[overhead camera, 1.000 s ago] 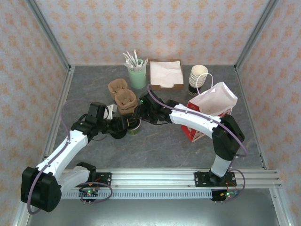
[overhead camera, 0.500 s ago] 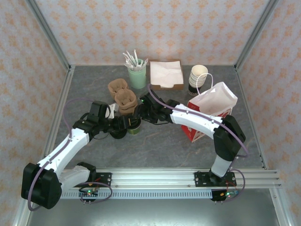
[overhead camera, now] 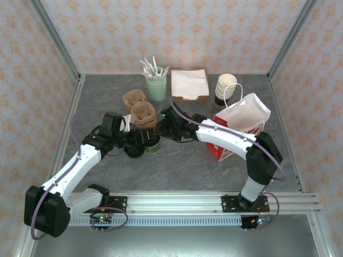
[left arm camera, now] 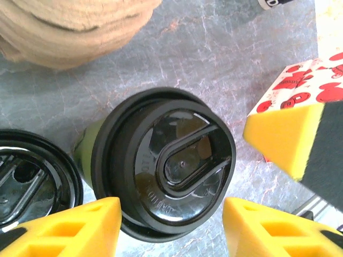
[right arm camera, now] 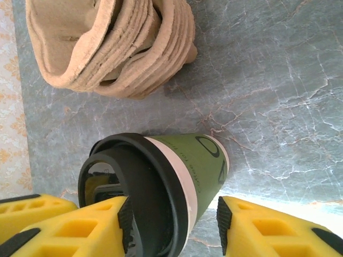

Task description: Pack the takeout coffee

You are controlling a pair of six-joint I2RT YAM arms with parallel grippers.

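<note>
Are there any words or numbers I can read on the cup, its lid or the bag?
No text here can be read.
Raised letters on the black lid of the cup: too blurred to read.
Dark line mark on the green cup: a drawing, no letters.
Paper bag: red pictures, no words.

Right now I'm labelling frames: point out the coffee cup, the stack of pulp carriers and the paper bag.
coffee cup [right arm camera: 199, 163], right wrist view, green side wall.
stack of pulp carriers [right arm camera: 153, 56], right wrist view, layered rim.
paper bag [overhead camera: 246, 112], top external view, white side panel.
</note>
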